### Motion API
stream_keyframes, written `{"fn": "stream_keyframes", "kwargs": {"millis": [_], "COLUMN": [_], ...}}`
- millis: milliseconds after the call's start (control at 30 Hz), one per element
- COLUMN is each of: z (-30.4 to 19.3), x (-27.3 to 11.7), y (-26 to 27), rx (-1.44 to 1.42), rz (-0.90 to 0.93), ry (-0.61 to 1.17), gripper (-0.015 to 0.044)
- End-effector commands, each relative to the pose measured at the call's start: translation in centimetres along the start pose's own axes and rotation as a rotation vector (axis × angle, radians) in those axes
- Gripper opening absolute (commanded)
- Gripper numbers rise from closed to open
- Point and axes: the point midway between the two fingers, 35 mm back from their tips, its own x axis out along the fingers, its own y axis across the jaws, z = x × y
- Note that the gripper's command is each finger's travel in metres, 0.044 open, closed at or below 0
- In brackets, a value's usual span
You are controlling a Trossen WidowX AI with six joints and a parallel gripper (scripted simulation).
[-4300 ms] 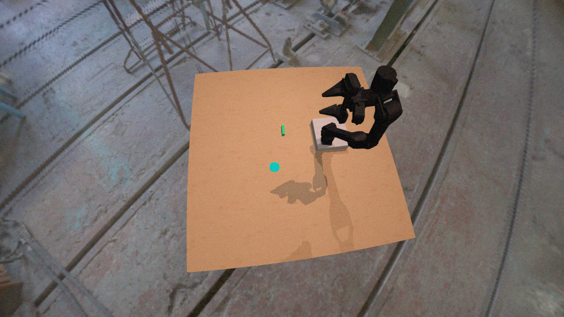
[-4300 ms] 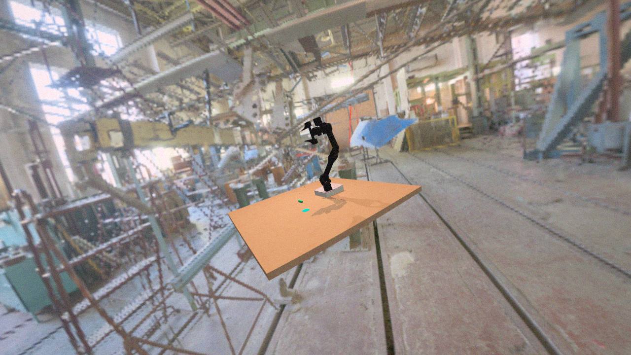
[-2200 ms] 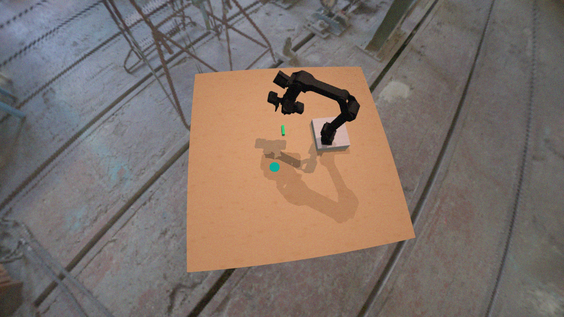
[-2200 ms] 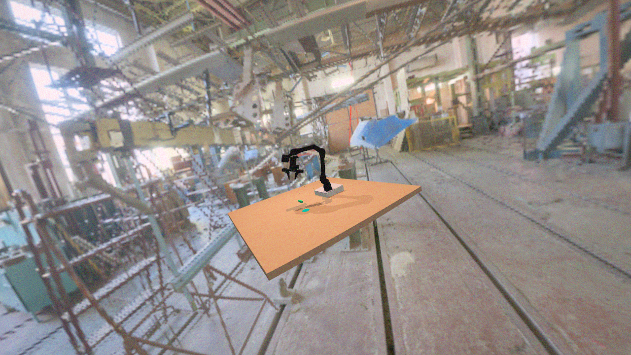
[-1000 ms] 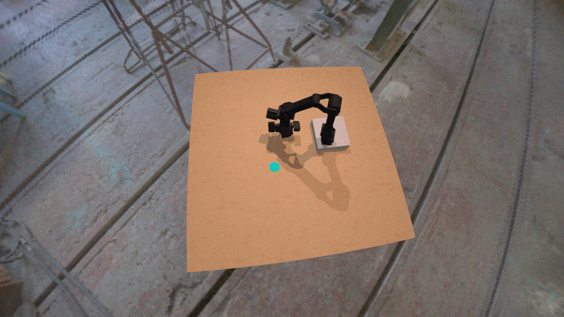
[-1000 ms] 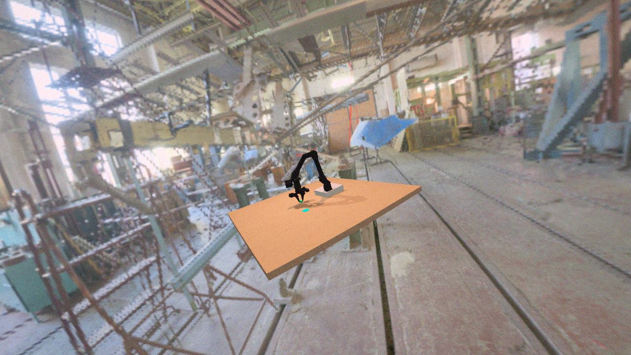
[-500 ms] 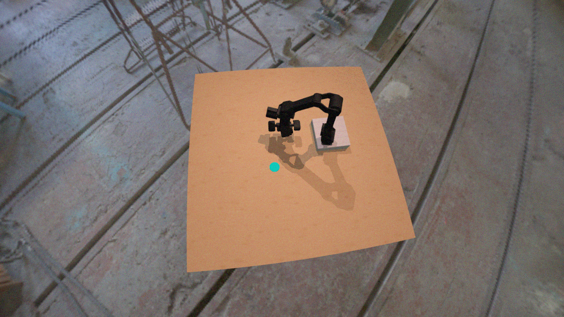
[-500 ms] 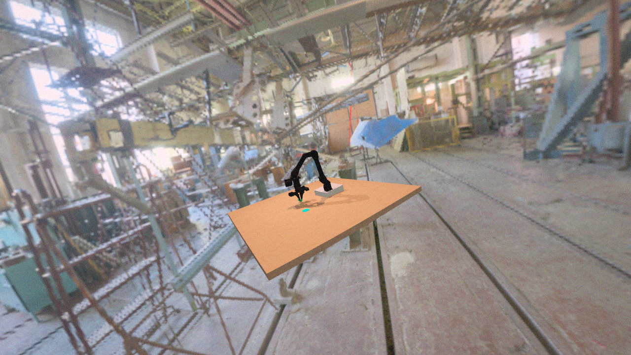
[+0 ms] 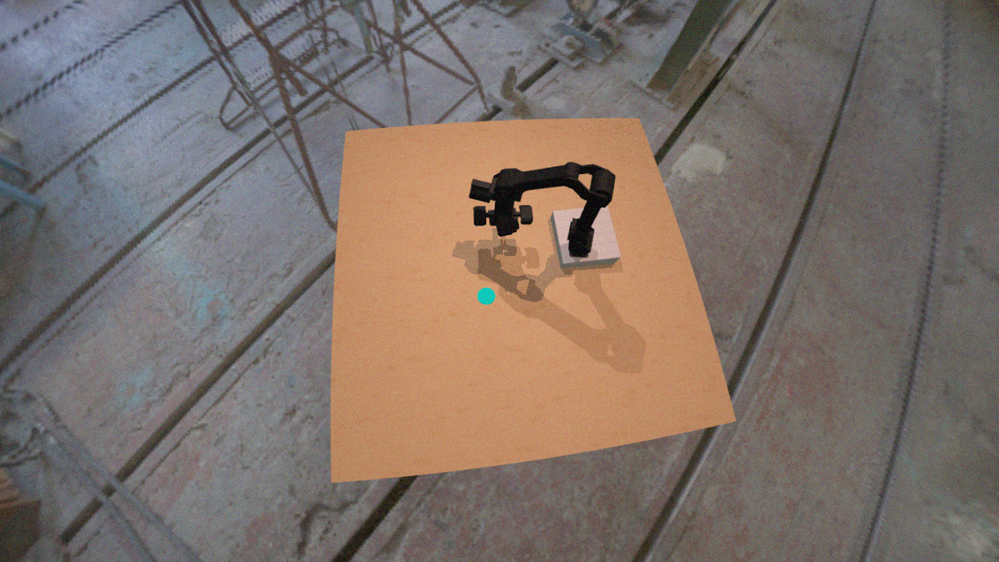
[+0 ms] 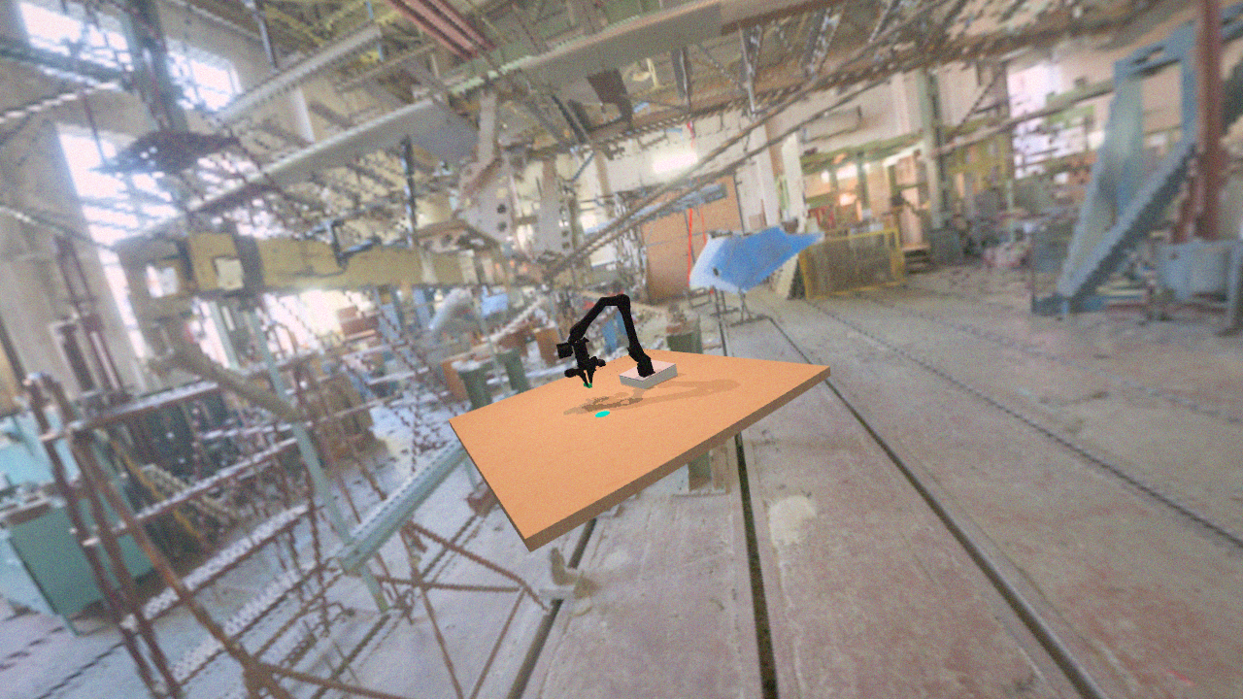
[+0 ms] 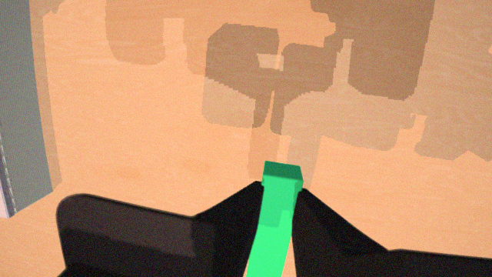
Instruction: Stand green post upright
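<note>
The green post (image 10: 587, 384) (image 11: 273, 246) is between the fingers of my gripper (image 9: 506, 232) (image 10: 587, 381) (image 11: 278, 194), which is shut on it. In the wrist view the post runs from the fingertips down out of the frame, its dark green end face toward the top. It is held roughly level, not upright, and seems a little above the table in the exterior view. In the top view the post is hidden by the gripper. The flat cyan circle (image 9: 485, 296) (image 10: 602, 415) lies on the table in front of the gripper and is not in the wrist view.
The wooden table (image 9: 419, 419) (image 10: 555, 486) (image 11: 115, 154) carries the arm's pale base block (image 9: 606, 244) (image 10: 664, 374), whose grey side (image 11: 23, 115) shows at the left of the wrist view. Arm shadows fall across the table beside the circle.
</note>
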Motion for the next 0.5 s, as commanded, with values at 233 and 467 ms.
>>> {"fn": "stream_keyframes", "kwargs": {"millis": [233, 467], "z": [0.0, 0.1], "x": [-3.5, -5.7], "y": [0.2, 0.6], "rx": [-0.005, -0.005], "rz": [-0.001, -0.001], "ry": [0.005, 0.005], "gripper": [0.0023, 0.0023]}}
